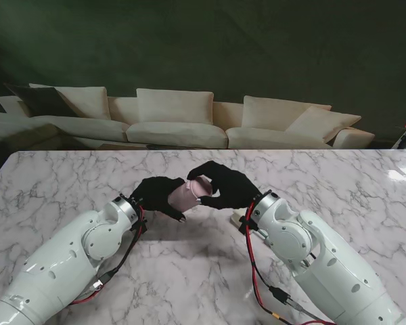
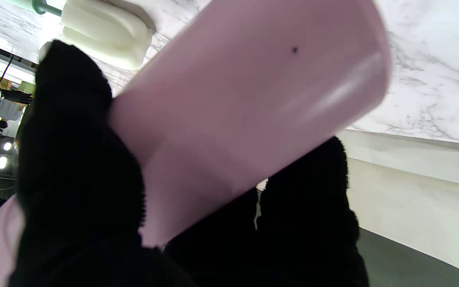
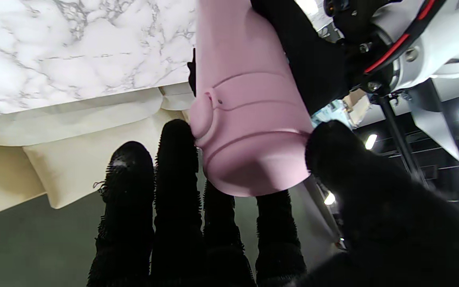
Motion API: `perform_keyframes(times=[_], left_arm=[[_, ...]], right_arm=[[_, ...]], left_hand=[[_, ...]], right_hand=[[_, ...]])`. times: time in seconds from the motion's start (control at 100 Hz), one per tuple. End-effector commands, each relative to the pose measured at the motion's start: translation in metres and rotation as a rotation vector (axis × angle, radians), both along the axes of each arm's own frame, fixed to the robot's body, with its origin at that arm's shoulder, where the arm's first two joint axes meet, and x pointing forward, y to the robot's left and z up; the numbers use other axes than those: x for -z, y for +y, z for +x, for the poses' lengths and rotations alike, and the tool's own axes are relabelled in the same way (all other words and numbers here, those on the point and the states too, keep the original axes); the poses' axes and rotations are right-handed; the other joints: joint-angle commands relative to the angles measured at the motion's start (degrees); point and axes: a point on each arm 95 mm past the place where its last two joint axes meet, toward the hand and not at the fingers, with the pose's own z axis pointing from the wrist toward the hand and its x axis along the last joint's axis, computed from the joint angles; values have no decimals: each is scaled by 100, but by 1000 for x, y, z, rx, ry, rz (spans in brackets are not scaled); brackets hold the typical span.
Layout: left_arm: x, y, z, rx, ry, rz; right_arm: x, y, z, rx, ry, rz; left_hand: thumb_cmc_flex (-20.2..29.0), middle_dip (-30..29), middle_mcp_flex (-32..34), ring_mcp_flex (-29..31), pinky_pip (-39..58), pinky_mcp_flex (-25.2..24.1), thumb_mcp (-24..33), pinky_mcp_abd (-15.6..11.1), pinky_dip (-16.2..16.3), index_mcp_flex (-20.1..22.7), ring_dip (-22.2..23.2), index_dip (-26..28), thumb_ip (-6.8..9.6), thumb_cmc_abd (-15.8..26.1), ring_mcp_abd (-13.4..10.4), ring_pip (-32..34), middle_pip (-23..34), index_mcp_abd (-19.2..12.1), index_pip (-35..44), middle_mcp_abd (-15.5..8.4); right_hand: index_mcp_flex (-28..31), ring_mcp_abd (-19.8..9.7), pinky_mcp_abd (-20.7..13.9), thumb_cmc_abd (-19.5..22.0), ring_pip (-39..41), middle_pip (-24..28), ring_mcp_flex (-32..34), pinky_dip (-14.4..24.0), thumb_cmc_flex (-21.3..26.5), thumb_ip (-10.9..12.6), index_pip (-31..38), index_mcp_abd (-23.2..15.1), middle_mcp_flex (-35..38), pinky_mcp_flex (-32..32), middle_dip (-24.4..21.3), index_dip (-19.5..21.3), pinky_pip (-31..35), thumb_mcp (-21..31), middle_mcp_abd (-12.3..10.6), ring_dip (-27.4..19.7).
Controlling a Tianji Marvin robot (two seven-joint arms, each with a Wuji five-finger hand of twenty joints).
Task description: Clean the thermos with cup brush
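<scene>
Gripping pink thermos [image 1: 187,197] body in left hand [image 1: 155,195], right hand [image 1: 224,187] part open around lid — twist slowly, keep left firm.

Thermos [image 1: 187,194] held above the table [image 1: 68,176], between left hand [image 1: 157,193] and right hand [image 1: 228,187]; sofa [image 1: 176,122] behind the table.

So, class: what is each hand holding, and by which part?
The left hand grips the pink thermos around its body; the right hand is part open around its lid end.
</scene>
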Motion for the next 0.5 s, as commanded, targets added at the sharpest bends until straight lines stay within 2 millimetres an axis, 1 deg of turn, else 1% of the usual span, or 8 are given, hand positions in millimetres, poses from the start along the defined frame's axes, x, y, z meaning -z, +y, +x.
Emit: perform_keyframes(times=[0.0,0.07,0.1,0.16,0.28,0.36,0.41,0.49], left_arm=[[-10,-3,5,3,-15,-10],[-10,-3,5,2,-16,-10],[-10,-3,5,2,-15,-11],[-10,-4,5,0,-13,-12],[-9,-5,7,-3,-6,-13],[-8,-5,7,-5,-2,-13],[-7,-6,7,-5,-1,-13],[-7,-6,7,-7,0,-16]], right_arm=[[11,3,-5,-18,13,-12],[14,3,-5,-46,4,2],[15,3,-5,-55,6,10],[17,3,-5,-71,8,34],[21,4,-4,-76,2,79],[22,4,-3,-71,-3,106],[23,5,-3,-70,-7,131],[23,5,-3,-66,-12,173]], left_hand=[[2027,189,351,549,610,376,1987,-553,300,440,406,150,44,1938,-277,901,471,-957,539,-396],[2025,197,349,562,633,397,1987,-557,306,444,414,149,45,1940,-273,919,482,-958,542,-387],[2025,201,351,571,642,405,1988,-558,308,447,417,149,46,1940,-270,928,488,-959,544,-374],[2022,206,350,592,661,429,1991,-566,312,452,424,149,49,1942,-273,946,497,-959,548,-369],[2022,233,357,646,710,496,2008,-579,321,471,442,156,60,1928,-276,994,535,-964,566,-339],[2019,260,363,678,736,531,2030,-583,326,485,456,172,75,1919,-279,1025,565,-971,589,-318],[2003,278,364,690,745,540,2043,-579,327,486,463,180,83,1912,-288,1040,585,-977,600,-316],[1975,299,372,718,765,570,2077,-589,330,501,470,196,101,1893,-289,1059,608,-991,627,-311]], right_hand=[[984,-334,-44,-261,-534,-281,-462,113,212,-326,1305,-1582,-227,-301,-110,-67,-263,187,-108,-253],[1377,-319,-14,-436,-917,-439,-689,92,228,-445,1748,-1766,-237,-580,-169,-331,-542,132,-232,-432],[1514,-321,-10,-463,-1047,-476,-768,71,161,-459,1832,-1751,-225,-677,-182,-380,-630,118,-289,-495],[1764,-359,3,-506,-1301,-516,-840,18,47,-478,1889,-1737,-128,-818,-193,-414,-792,158,-443,-621],[2039,-482,-2,-513,-1541,-508,-801,-23,-21,-489,1888,-1658,82,-869,-179,-496,-884,185,-634,-750],[1948,-498,-13,-484,-1597,-524,-788,-35,6,-492,1816,-1718,121,-888,-180,-551,-905,194,-686,-777],[1726,-480,29,-441,-1666,-546,-830,-62,-56,-507,1695,-1796,147,-964,-184,-638,-966,146,-750,-807],[1494,-466,106,-282,-1821,-642,-940,-72,-429,-417,1224,-1718,230,-1164,-204,-895,-1041,128,-834,-863]])
